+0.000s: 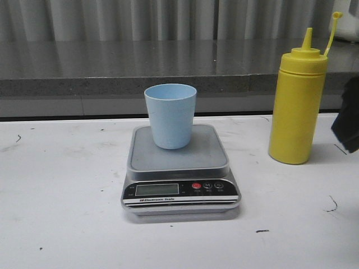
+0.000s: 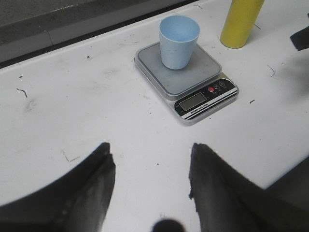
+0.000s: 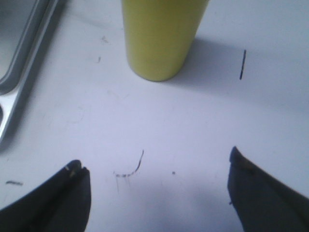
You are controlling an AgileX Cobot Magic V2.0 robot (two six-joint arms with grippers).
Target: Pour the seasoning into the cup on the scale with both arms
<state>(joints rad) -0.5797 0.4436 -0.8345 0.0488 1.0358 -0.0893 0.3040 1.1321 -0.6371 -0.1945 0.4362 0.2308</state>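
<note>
The pale blue cup (image 1: 170, 115) stands upright on the scale's steel platform (image 1: 178, 157). The yellow seasoning bottle (image 1: 297, 103) stands upright on the white table to the right of the scale, its cap hanging off the nozzle on a tether. A black part of my right arm (image 1: 348, 115) shows at the right edge, right of the bottle. My right gripper (image 3: 157, 162) is open and empty, with the bottle base (image 3: 161, 36) ahead of it. My left gripper (image 2: 152, 152) is open and empty above bare table, well short of the scale (image 2: 186, 77) and cup (image 2: 179, 41).
A grey counter ledge (image 1: 140, 67) runs along the back of the white table (image 1: 56, 185). The scale's edge (image 3: 21, 72) shows beside the bottle in the right wrist view. Small dark marks dot the tabletop.
</note>
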